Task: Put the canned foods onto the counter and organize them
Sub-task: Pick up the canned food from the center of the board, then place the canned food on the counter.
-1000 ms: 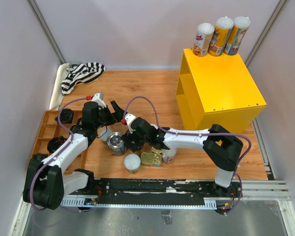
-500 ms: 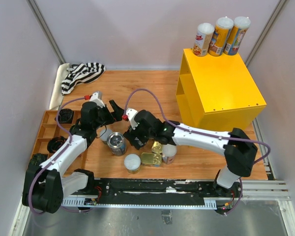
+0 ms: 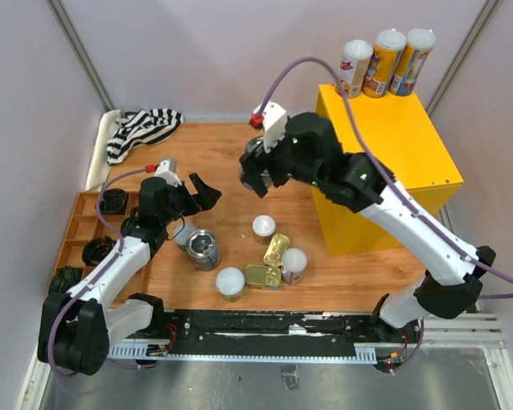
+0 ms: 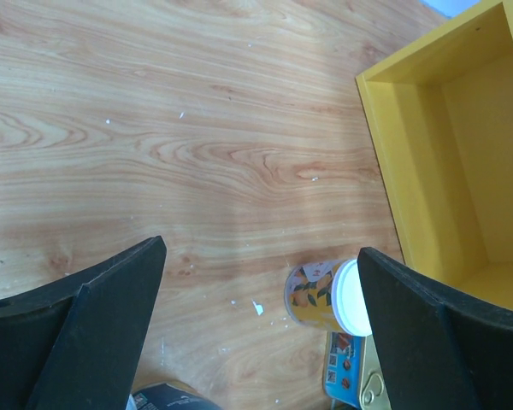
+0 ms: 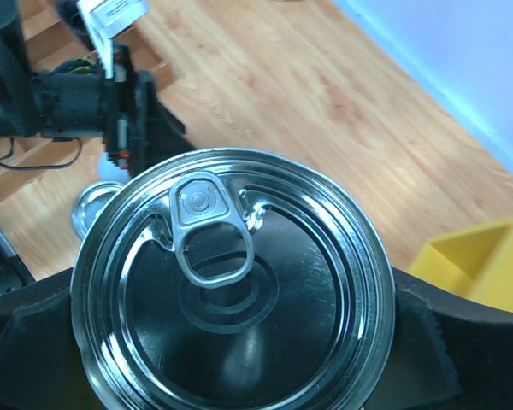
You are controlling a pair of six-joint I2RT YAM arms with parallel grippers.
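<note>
Silver-topped can (image 5: 231, 290) was clamped in right end effector (image 3: 258, 171) near yellow counter (image 3: 385, 162); left end effector (image 3: 198, 195) gaped wide, empty.

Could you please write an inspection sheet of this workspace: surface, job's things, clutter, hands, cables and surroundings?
Surface: wooden table, small white specks.
Job's things: three tall tubes upright on the yellow cabinet; loose cans near the front edge, among them a blue can and a flat gold tin.
Clutter: striped cloth at the far left; wooden tray holding dark lumps.
Hands: left hand open, empty; right hand above the table, closed on a silver-topped can.
Cables: purple cable arcs high over the right arm; another follows the left arm.
Surroundings: pale walls; rail along the near edge.
</note>
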